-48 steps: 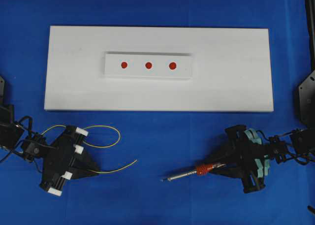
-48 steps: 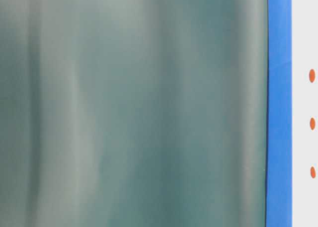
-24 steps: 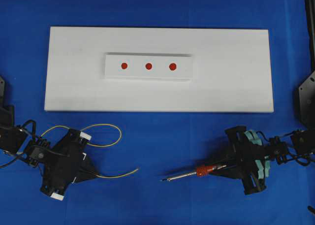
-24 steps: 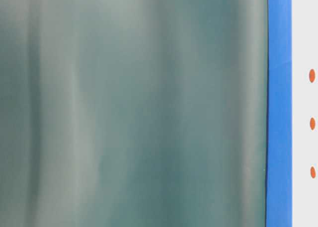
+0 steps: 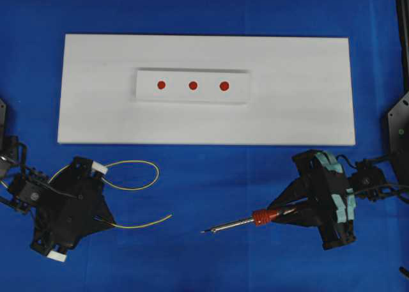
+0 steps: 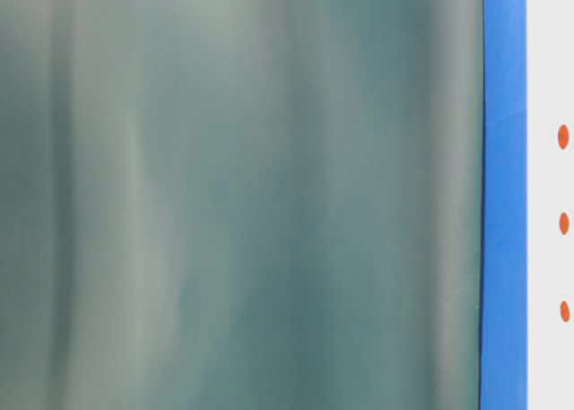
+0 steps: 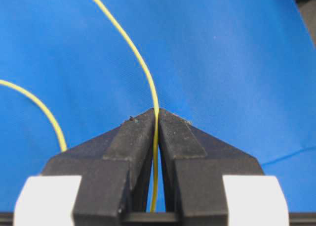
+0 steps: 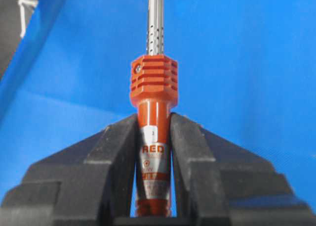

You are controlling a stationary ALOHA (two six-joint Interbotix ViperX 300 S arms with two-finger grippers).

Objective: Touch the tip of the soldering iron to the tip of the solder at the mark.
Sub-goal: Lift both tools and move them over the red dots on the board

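Note:
The solder (image 5: pixel 144 225) is a thin yellow wire that loops over the blue cloth at lower left. My left gripper (image 5: pixel 110 223) is shut on it, and the free end points right. In the left wrist view the solder (image 7: pixel 133 53) runs out from between the closed tips of my left gripper (image 7: pixel 157 112). My right gripper (image 5: pixel 277 214) is shut on the orange handle of the soldering iron (image 5: pixel 259 217), whose silver shaft and dark tip point left. In the right wrist view, that gripper (image 8: pixel 153 119) clamps the soldering iron (image 8: pixel 154 87). Three red marks (image 5: pixel 193 85) sit on a small white block.
The small block (image 5: pixel 192 97) rests on a large white board (image 5: pixel 96 113) across the far half of the blue cloth. A gap of blue cloth separates the solder's end from the iron's tip. The table-level view is mostly a blurred grey-green surface, with orange marks (image 6: pixel 563 223) at its right edge.
My left gripper has risen, carrying the solder with it. The right gripper has turned slightly and the iron's tip has moved a little left.

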